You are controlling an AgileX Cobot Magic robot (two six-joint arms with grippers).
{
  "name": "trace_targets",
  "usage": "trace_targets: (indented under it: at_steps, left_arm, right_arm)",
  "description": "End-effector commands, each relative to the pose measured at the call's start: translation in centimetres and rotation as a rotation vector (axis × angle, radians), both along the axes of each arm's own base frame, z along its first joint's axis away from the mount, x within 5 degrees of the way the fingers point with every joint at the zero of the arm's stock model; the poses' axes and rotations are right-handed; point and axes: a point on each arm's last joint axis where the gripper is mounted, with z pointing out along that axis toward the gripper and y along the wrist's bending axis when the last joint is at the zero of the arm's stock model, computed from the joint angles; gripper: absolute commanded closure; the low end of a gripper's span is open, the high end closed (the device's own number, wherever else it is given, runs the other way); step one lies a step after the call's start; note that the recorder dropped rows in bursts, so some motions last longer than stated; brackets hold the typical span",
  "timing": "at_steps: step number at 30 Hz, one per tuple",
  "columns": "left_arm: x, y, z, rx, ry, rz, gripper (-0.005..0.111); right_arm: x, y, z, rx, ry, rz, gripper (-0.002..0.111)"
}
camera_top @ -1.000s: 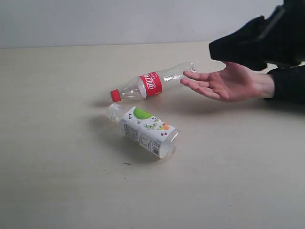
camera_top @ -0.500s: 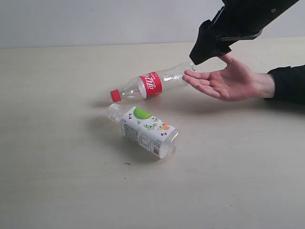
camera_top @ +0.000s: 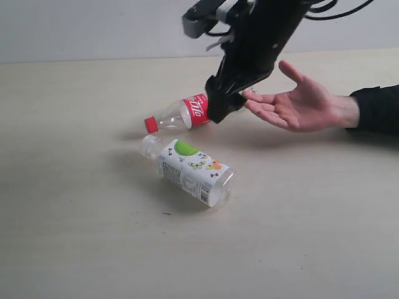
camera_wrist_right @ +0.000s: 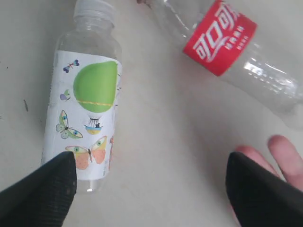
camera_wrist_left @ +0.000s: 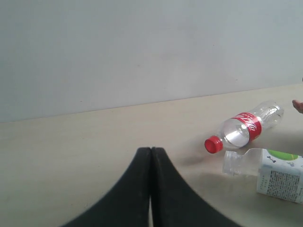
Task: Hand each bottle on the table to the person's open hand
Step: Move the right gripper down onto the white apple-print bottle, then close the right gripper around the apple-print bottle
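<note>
Right pincer: we see it spread wide, empty, near the red-label bottle.
Left pincer: clenched, empty.
Green-label bottle: lying on the tabletop.

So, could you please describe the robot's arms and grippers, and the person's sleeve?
The right gripper is black, with broad, finely textured fingers. Its arm is black, with a grey block and black cables above. The left gripper is black, smooth and tapering. The person wears a black sleeve.
</note>
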Motion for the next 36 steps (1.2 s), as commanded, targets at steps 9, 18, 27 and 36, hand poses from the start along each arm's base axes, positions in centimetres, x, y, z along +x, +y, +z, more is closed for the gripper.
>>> trace_targets:
  at_steps: [9, 18, 27, 36]
  left_arm:
    - [0.0, 0.0, 0.0, -0.007, -0.005, 0.003, 0.107]
    - [0.0, 0.0, 0.0, -0.007, -0.005, 0.003, 0.107]
    - [0.0, 0.0, 0.0, -0.007, -0.005, 0.003, 0.107]
    - [0.0, 0.0, 0.0, -0.007, -0.005, 0.003, 0.107]
  right_arm:
    - [-0.3, 4.5, -6.3, -0.107, 0.034, 0.047, 0.026]
    - [-1.3, 5.5, -6.8, -0.113, 0.076, 0.084, 0.024]
    - [-1.7, 6.3, -7.0, -0.093, 0.076, 0.088, 0.009]
    - [-1.4, 6.6, -10.5, -0.129, 0.138, 0.085, 0.009]
